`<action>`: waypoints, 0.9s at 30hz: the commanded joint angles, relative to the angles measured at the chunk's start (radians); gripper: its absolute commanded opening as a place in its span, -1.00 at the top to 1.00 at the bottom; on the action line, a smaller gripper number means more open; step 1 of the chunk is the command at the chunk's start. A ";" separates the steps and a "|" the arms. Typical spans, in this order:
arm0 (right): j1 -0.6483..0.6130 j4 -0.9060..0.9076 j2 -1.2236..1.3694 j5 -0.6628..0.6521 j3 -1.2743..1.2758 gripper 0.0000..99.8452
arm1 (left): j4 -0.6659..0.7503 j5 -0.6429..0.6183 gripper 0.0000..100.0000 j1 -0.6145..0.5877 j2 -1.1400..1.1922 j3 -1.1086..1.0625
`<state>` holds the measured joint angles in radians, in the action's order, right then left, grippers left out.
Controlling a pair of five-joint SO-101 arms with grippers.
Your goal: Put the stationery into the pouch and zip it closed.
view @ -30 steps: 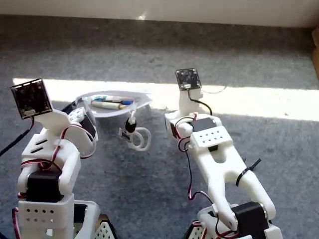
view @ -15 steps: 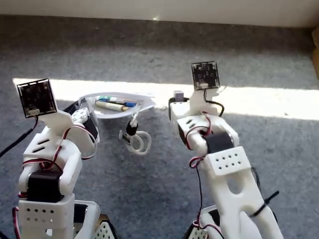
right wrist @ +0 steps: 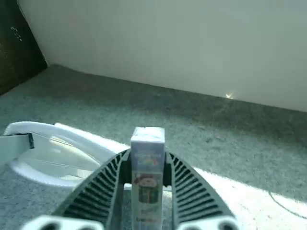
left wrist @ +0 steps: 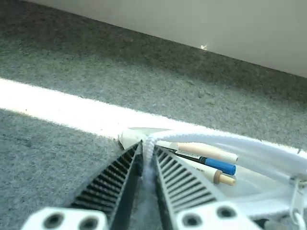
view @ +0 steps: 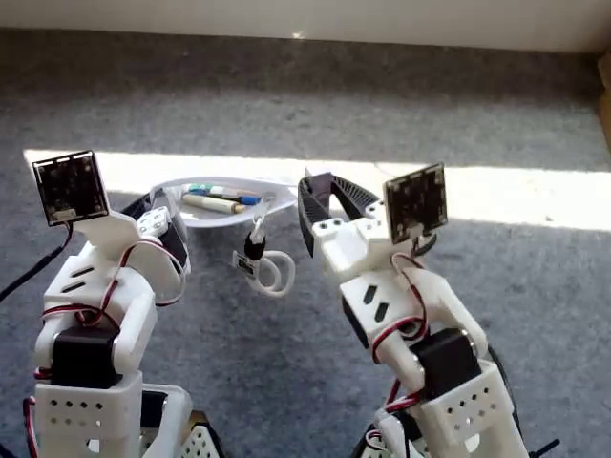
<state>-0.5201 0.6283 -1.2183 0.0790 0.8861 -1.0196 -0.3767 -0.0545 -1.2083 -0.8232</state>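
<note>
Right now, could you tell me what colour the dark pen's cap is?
The cap is blue, clearest in the left wrist view.

Clear pouch (view: pixel 221 218) w/ white zip rim lies open on carpet (view: pixel 286 95), pens (left wrist: pixel 206 160) inside. Small printed eraser box (right wrist: pixel 146 139) upright, pinched in right gripper (right wrist: pixel 147 155).

Grey carpet (view: pixel 286 95), sunlit band (view: pixel 516 196), pale wall (view: pixel 286 14)

Open carpet (view: pixel 286 105) lies beyond the pouch (view: pixel 215 218); the left tool (left wrist: pixel 144 146) blocks one rim end.
</note>
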 commanded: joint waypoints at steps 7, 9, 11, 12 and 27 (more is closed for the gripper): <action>-0.205 -0.044 -0.107 0.003 -0.015 0.99 | -0.002 0.014 0.99 0.016 -0.022 0.030; -0.222 -0.108 -0.105 0.003 -0.005 0.99 | -0.002 0.026 0.99 0.016 -0.022 0.028; -0.231 -0.153 -0.101 0.003 0.001 0.99 | -0.002 0.026 0.99 0.016 -0.022 0.028; -0.239 -0.182 -0.096 0.003 0.013 0.99 | -0.002 0.026 0.99 0.016 -0.022 0.028; -0.260 -0.792 0.231 0.003 0.176 0.99 | 0.000 0.026 0.99 0.016 -0.024 0.016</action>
<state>-0.7718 -0.0453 -1.0449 0.0790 1.0564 -1.0196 -0.3583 -0.0545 -1.2083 -0.8263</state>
